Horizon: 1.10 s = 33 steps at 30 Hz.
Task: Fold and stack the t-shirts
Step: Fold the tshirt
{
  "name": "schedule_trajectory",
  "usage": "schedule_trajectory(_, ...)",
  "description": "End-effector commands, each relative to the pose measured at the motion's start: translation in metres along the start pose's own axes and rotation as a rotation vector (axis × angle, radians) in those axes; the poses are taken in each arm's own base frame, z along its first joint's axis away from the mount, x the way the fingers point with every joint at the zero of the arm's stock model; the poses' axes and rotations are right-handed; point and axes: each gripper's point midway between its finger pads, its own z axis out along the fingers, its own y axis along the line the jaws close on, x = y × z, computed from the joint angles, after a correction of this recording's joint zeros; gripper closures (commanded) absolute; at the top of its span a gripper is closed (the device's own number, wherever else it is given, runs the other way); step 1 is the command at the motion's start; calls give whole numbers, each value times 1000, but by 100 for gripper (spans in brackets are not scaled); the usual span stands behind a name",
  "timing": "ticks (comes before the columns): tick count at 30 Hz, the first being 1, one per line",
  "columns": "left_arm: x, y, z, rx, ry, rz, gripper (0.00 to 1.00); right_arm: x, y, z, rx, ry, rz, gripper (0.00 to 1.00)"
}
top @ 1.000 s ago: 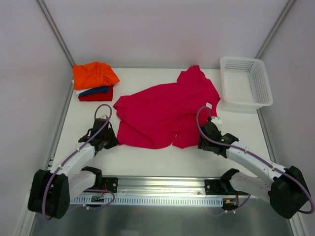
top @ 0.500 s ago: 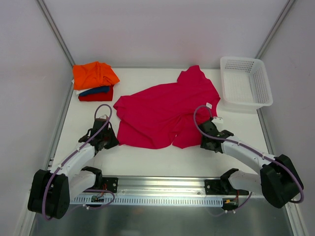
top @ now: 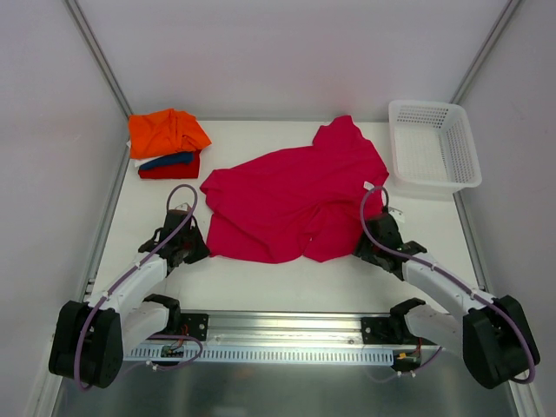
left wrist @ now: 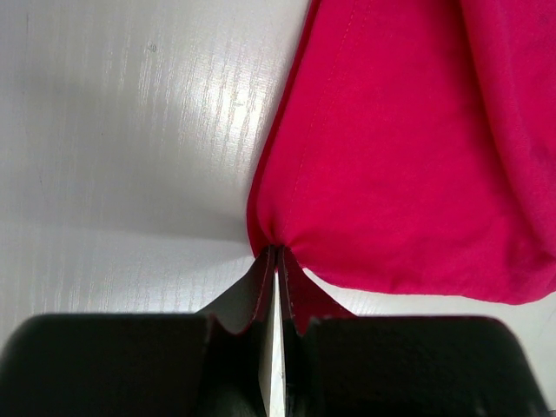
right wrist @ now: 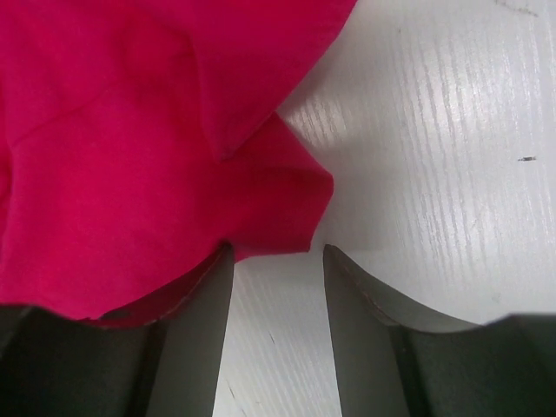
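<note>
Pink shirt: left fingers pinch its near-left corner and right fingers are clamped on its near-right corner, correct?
No. The left fingers do pinch the pink shirt, but the right wrist view shows the right fingers open at its edge, bare table between them, clamping nothing.

The spread t-shirt lies across the middle of the table. The stack of folded t-shirts sits in the far left corner, one on another. The basket stands in the far right corner, just beside the shirt. My left gripper is at the shirt's near left corner, my right gripper at its near right corner
</note>
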Motion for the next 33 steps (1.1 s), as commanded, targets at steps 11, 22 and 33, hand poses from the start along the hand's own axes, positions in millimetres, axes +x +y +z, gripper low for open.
schedule_trajectory(11,7,0,-1,11,17,29,100,-7,17,1,-132,2,88,63)
schedule_trajectory(22,8,0,-1,12,20,30,100,-5,19,6,-141,10,75,87)
schedule_trajectory(33,6,-1,-2,15,14,32,100,-23,28,-12,-182,-39,71,100)
